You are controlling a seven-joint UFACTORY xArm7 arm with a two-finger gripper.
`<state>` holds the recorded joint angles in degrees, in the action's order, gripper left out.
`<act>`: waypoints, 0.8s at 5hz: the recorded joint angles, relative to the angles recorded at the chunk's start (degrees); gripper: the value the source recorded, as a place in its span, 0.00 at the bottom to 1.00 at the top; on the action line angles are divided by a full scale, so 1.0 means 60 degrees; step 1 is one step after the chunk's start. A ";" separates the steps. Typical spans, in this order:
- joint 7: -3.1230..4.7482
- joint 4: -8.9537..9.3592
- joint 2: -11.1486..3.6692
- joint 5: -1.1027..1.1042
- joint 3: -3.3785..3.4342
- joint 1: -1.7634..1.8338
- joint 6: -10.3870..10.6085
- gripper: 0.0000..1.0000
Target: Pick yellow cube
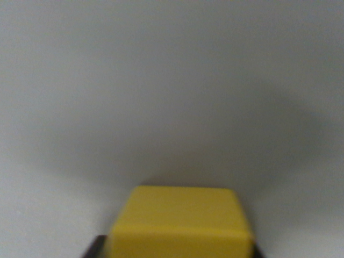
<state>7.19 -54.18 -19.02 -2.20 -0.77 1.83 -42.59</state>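
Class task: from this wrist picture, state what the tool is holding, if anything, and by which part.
It cannot be told. The yellow cube sits at the bottom edge with dark slivers at its two lower corners, the tool's fingers, but contact is out of view.

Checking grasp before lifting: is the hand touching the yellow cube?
Cannot tell. The wrist view shows the blurred yellow cube at the bottom edge with dark slivers either side, the hand's fingers, but no contact or gap is plain.
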 joint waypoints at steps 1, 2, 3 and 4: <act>-0.0001 -0.0027 0.0018 0.0001 0.0000 0.0000 -0.0045 1.00; -0.0001 -0.0027 0.0018 0.0001 0.0000 0.0000 -0.0045 1.00; -0.0004 -0.0092 0.0061 0.0003 -0.0001 0.0000 -0.0154 1.00; -0.0004 -0.0092 0.0061 0.0003 -0.0001 0.0000 -0.0154 1.00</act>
<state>7.17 -54.74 -18.65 -2.18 -0.78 1.83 -43.51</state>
